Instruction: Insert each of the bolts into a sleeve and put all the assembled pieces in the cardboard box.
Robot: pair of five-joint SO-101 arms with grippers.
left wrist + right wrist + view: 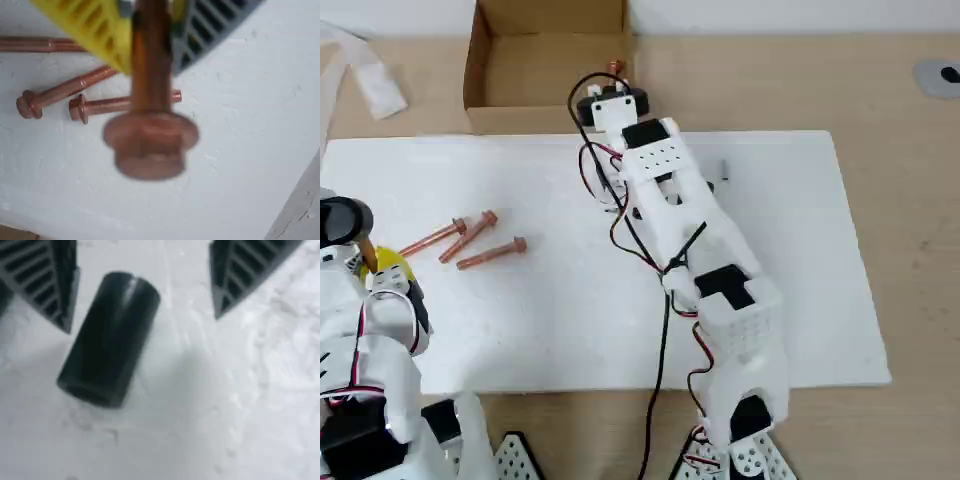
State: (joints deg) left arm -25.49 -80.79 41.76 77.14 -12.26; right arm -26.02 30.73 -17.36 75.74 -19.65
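My left gripper (150,65) is shut on a copper bolt (150,142), its yellow and grey fingers clamping the shank while the flanged head hangs free. It sits at the foam sheet's left edge (370,258). Three loose copper bolts (468,236) lie on the white foam to its right; the nearest two bolts (60,92) lie behind the held one. My right gripper (142,320) is open just above the foam, with a black sleeve (107,340) lying on its side between the fingers, nearer one finger. The right arm (670,190) stretches across the foam's middle toward the cardboard box (480,70).
The open cardboard box stands at the back, beyond the white foam sheet (800,250). A copper bolt end (615,67) pokes up at the box's near right corner. A small dark piece (725,170) lies on the foam right of the arm. A white wrapper (375,85) lies at back left.
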